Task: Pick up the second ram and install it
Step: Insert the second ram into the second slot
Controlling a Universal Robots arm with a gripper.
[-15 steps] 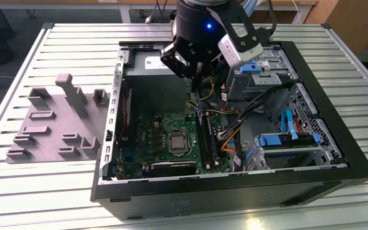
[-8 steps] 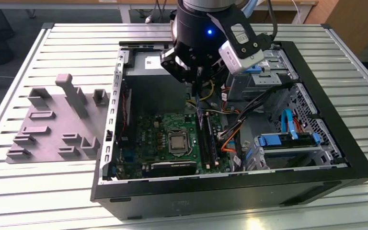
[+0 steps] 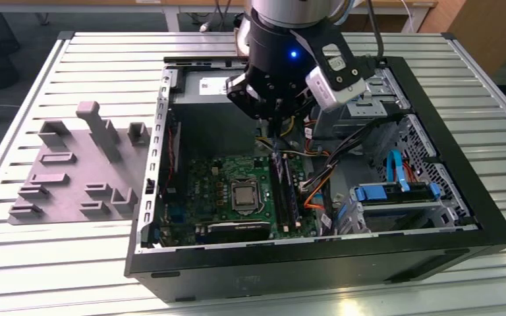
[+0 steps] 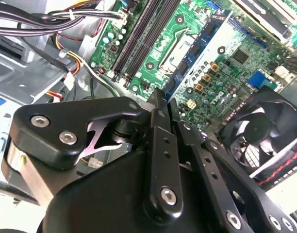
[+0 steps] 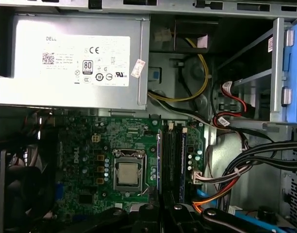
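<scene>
This looks like a robotics lab or test workshop. An open computer case [image 3: 323,263] lies on its side on a table [image 3: 103,263] of ribbed metal slats, its motherboard [image 3: 226,191], cables and drive cage exposed. Beside it, on the exterior view's left, sits a grey fixture tray [image 3: 77,171] with upright pegs. A robot arm [image 3: 288,26] reaches down into the case. Behind the table are a wooden desk [image 3: 394,10] and grey carpet floor [image 3: 24,20].

One open computer case [image 3: 323,263] lies on one slatted tabletop [image 3: 103,263], with one grey tray [image 3: 68,178] to its left in the exterior view. Inside are one motherboard [image 3: 226,197], one power supply [image 5: 71,58] and one fan [image 4: 260,136].
</scene>
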